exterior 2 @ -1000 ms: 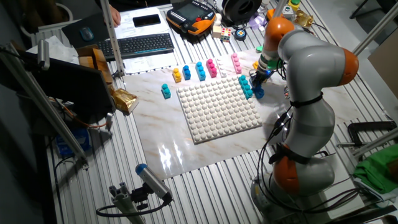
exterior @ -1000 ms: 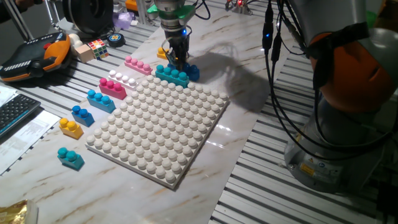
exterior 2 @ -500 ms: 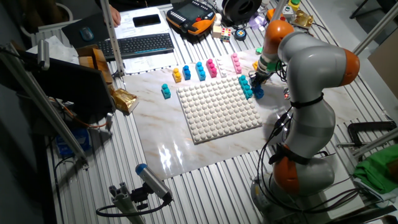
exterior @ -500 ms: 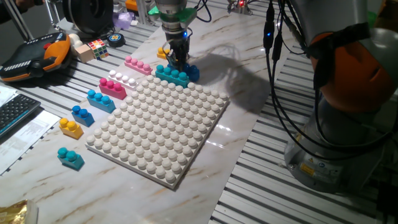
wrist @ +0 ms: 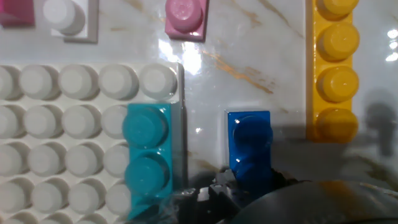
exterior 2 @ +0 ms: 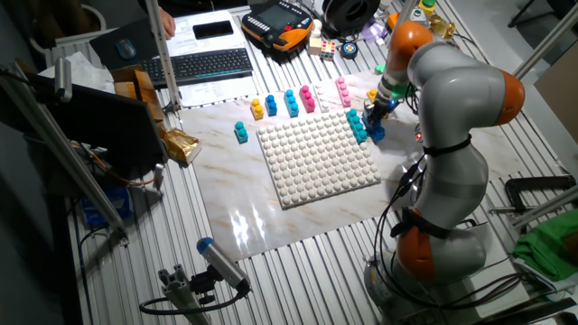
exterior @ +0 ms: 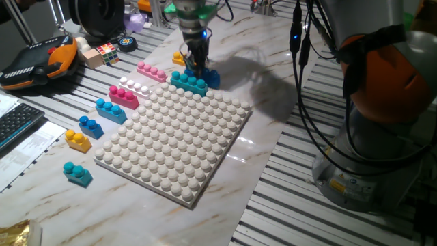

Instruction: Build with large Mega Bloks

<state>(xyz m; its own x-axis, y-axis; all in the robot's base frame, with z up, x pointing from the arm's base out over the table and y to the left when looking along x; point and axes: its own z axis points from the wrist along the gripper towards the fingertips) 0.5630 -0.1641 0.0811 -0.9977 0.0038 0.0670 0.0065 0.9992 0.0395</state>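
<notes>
A teal brick (exterior: 188, 83) sits on the far edge of the white baseplate (exterior: 177, 147). A dark blue brick (exterior: 212, 78) is just beside it. My gripper (exterior: 195, 67) hangs right over these two, fingers close together and holding the blue one. In the hand view the teal brick (wrist: 147, 152), the blue brick (wrist: 249, 140), a long yellow brick (wrist: 336, 68) and a pink brick (wrist: 185, 15) show, with my fingers a dark blur at the bottom edge. Pink (exterior: 151, 71), magenta (exterior: 123, 97), white (exterior: 136, 87), light blue (exterior: 110, 110), blue (exterior: 90, 126), yellow (exterior: 78, 140) and teal (exterior: 78, 173) bricks lie left of the plate.
A puzzle cube (exterior: 106, 53), an orange-black pendant (exterior: 41, 61) and a keyboard (exterior 2: 208, 63) lie beyond the bricks. The arm's base and cables (exterior: 369, 102) stand to the right of the baseplate (exterior 2: 316, 158).
My gripper has risen slightly with the blue brick. The other bricks have not moved.
</notes>
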